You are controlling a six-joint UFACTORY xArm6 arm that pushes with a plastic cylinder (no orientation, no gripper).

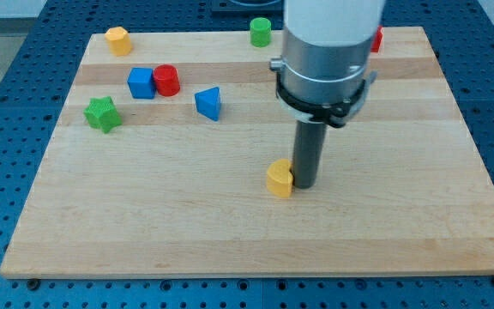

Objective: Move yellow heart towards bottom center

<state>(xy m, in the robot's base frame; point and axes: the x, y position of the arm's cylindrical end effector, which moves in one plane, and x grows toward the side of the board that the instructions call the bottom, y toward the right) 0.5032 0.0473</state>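
The yellow heart (279,178) lies on the wooden board (144,232), a little right of the board's centre and below its middle. My tip (304,184) stands right against the heart's right side, touching or nearly touching it. The rod rises from there into the grey arm body (326,51), which hides part of the board's top right.
A yellow block (117,39) sits at the top left, a green cylinder (260,32) at the top centre. A blue cube (141,82), a red cylinder (166,80), a blue triangular block (208,102) and a green star (102,113) lie at the left. A red block (376,39) peeks out behind the arm.
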